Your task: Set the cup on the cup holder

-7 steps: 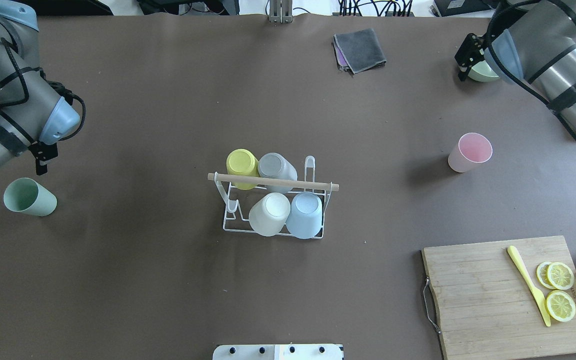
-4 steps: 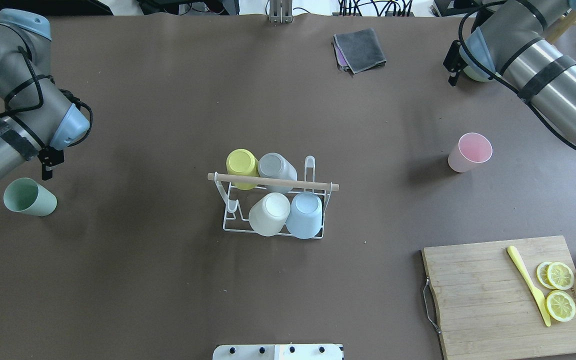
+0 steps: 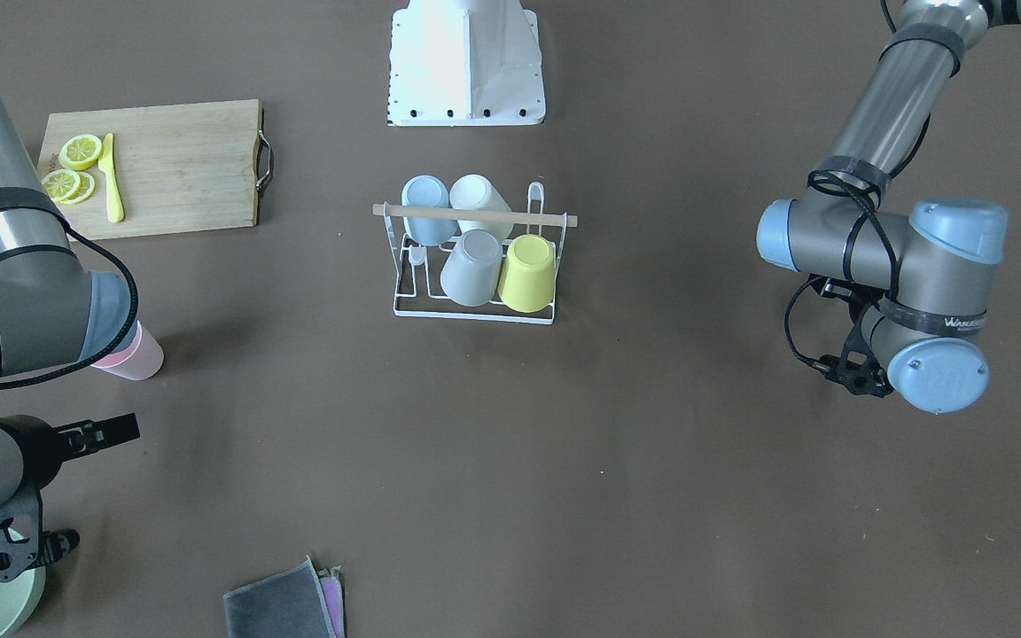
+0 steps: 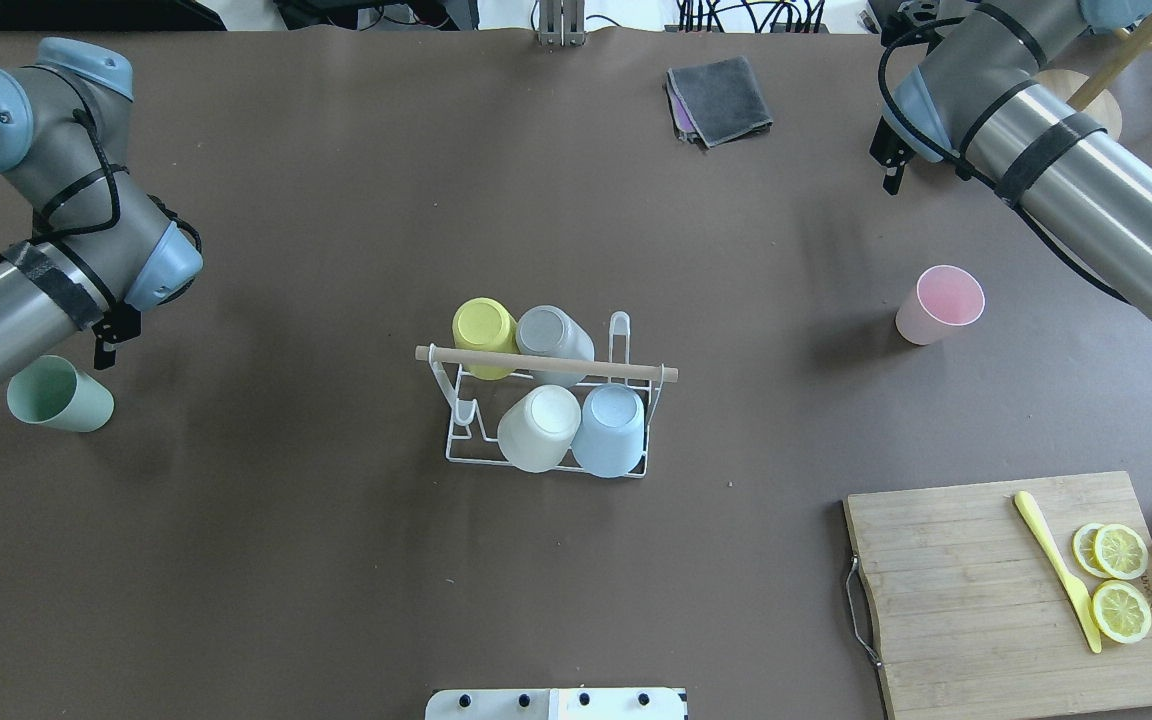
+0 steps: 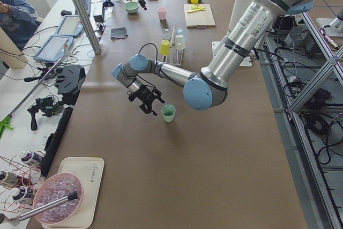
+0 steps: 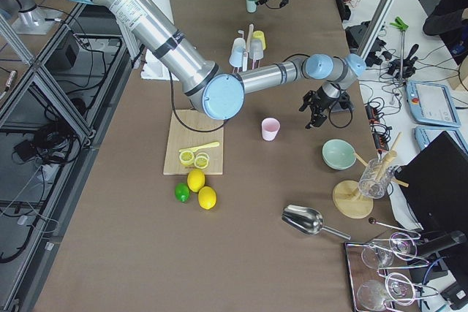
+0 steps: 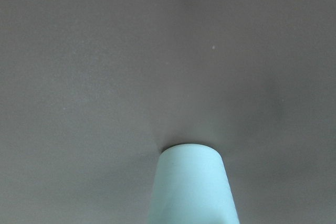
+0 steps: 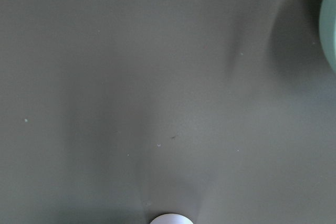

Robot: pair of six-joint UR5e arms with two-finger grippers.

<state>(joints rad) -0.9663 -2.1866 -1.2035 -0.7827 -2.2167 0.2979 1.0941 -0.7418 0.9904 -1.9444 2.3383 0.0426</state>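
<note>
We see left gripper (image 5: 151, 105), spread, just beside green cup (image 4: 58, 393) on worktop (image 4: 336, 560); right gripper (image 3: 92, 483) spread too, near pink cup (image 4: 939, 304); both cups well apart from holder (image 4: 546, 365) mid-worktop

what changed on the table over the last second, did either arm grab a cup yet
The left gripper drifted slightly toward the table's centre, near the green cup but apart from it. The right gripper swung toward the centre too. Neither took hold of anything. The green cup, pink cup and cup holder stayed put.
</note>
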